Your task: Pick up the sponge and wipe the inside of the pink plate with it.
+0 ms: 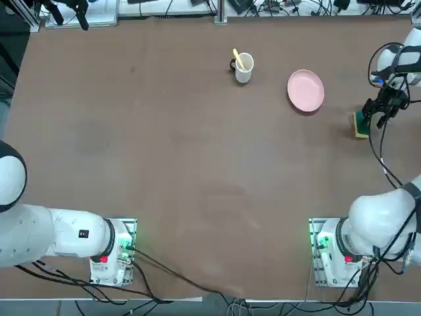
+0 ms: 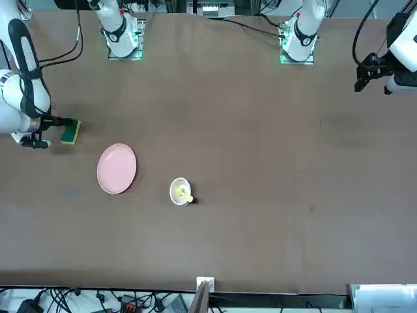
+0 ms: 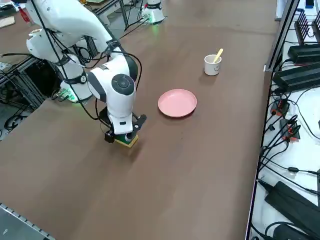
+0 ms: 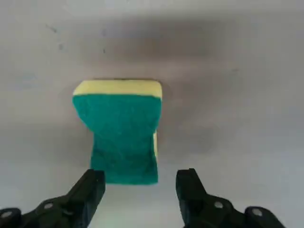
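The right pincer (image 4: 140, 183) is held low over the brown surface (image 1: 197, 164), pointed down at the sponge (image 4: 122, 130). Its two fingers (image 4: 90, 187) are seen spread apart, wider than the sponge's narrow side, and nothing is pinched between them. In the wrist view the near end of the sponge lies in line with the gap between the fingertips, the green layer facing up and a strip of the yellow layer showing along the far edge. No contact between the fingers and the sponge can be made out.

From above, the sponge (image 1: 360, 124) is found directly beneath the pincer (image 1: 380, 110), close to the right edge of the surface. In the side view it (image 3: 126, 141) is partly hidden under the pincer (image 3: 122, 136), with only a yellow and green corner showing.

The pink plate (image 1: 305, 90) is set well apart from the pincer, toward the middle of the surface and a little farther from the arm's base. It is seen flat, with nothing in it. Beyond the plate, still farther from the pincer, a white mug (image 1: 243, 68) is stood upright with a yellow stick (image 1: 238, 58) leaning inside it.
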{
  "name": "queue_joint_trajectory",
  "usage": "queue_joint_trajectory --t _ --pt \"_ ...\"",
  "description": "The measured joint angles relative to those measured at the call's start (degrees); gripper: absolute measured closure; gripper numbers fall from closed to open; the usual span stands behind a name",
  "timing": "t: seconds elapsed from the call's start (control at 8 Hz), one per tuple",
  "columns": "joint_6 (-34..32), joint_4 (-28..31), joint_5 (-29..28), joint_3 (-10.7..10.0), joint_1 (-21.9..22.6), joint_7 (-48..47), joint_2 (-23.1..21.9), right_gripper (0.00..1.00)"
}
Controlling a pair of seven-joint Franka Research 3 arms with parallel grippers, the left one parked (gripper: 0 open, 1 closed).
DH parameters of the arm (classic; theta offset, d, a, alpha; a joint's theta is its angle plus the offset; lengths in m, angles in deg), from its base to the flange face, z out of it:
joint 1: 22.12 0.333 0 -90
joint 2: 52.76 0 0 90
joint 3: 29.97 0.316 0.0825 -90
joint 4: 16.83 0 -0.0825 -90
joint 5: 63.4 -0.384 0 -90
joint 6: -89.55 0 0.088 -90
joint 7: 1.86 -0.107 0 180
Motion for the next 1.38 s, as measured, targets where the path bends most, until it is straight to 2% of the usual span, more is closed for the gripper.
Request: queue_joint_trajectory --t 0.5,1.38 --pt "3.1 0.0 -0.1 0.2 0.1 -1.2 2.3 0.10" --pt "4.0 -0.4 -0.1 0.6 0.2 -3.5 2.6 0.11"
